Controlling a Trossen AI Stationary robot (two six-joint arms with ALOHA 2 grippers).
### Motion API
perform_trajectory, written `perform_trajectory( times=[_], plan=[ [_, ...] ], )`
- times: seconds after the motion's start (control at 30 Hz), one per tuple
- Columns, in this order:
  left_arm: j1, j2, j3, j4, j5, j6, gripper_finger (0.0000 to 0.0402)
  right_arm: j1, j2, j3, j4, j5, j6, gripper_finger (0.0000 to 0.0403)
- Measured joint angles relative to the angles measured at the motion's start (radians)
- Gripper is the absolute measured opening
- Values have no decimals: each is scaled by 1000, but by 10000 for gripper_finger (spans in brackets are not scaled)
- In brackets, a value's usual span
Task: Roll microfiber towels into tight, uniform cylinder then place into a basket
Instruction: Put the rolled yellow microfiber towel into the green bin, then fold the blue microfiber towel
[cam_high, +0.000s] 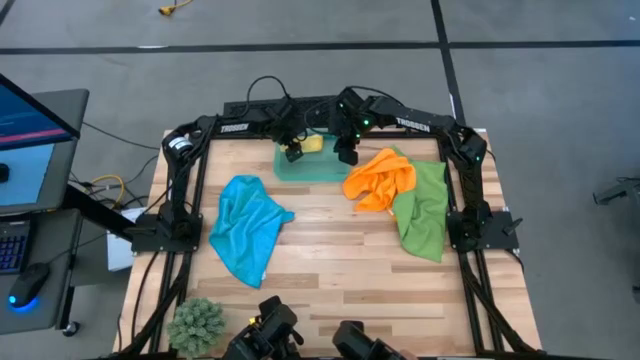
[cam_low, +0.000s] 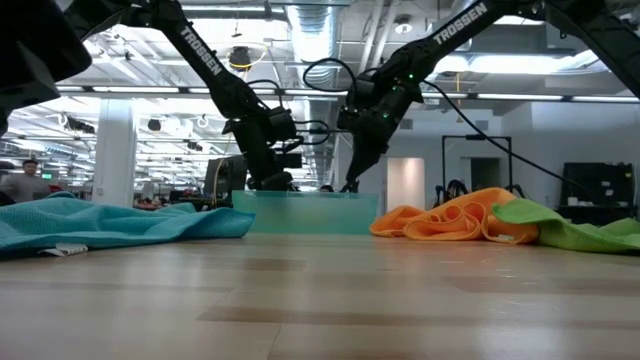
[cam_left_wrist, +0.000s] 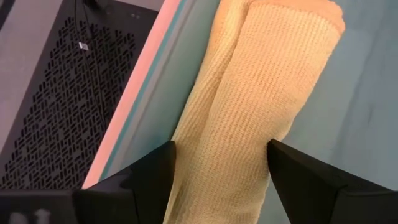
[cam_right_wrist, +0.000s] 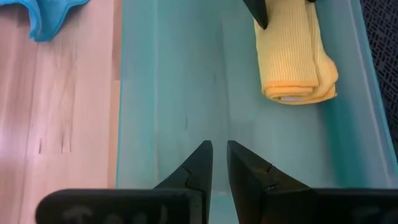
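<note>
A yellow towel (cam_right_wrist: 297, 56), rolled into a cylinder, lies on the floor of the teal basket (cam_high: 300, 168) along its far wall. My left gripper (cam_left_wrist: 221, 155) is open over the roll, one finger on each long side. My right gripper (cam_right_wrist: 219, 146) hovers over the basket's bare floor, its fingers a narrow gap apart with nothing between them. On the wooden table, a blue towel (cam_high: 247, 228) lies crumpled at the left. An orange towel (cam_high: 380, 180) is bunched partly on top of a green towel (cam_high: 425, 208) at the right. My left gripper's fingers (cam_left_wrist: 149, 171) stand against the two long sides of the yellow roll (cam_left_wrist: 249, 124), coming slanting down from above and lying across it. The roll rests on the basket floor. I cannot tell whether the fingers touch it.
A black grated box (cam_left_wrist: 62, 99) stands just behind the basket's far wall. A small green plant (cam_high: 197, 325) sits at the table's near left corner. Bare wood (cam_high: 340, 250) lies between the blue towel and the green one. A monitor stands left of the table.
</note>
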Motion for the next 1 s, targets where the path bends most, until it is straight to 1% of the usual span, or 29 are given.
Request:
perform_trajectory(
  times=[0.27,0.47,0.63,0.87,0.93,1.0],
  plan=[
    [-2,-11,0,-7,19,1,242,-8,0,0,-45,2,-8,70],
    [-7,-65,0,-48,19,9,242,-8,0,0,-46,2,-23,70],
    [-8,-134,0,-123,20,14,242,-10,-3,0,-85,2,-26,70],
    [-40,-265,1,-242,26,-5,242,-15,-55,0,-196,-2,-22,70],
    [-62,-305,-7,-284,49,-21,242,-14,-86,-22,-224,-4,-18,69],
    [-86,-351,-42,-284,68,-35,242,-5,-127,-65,-212,-3,-17,64]
  ],
)
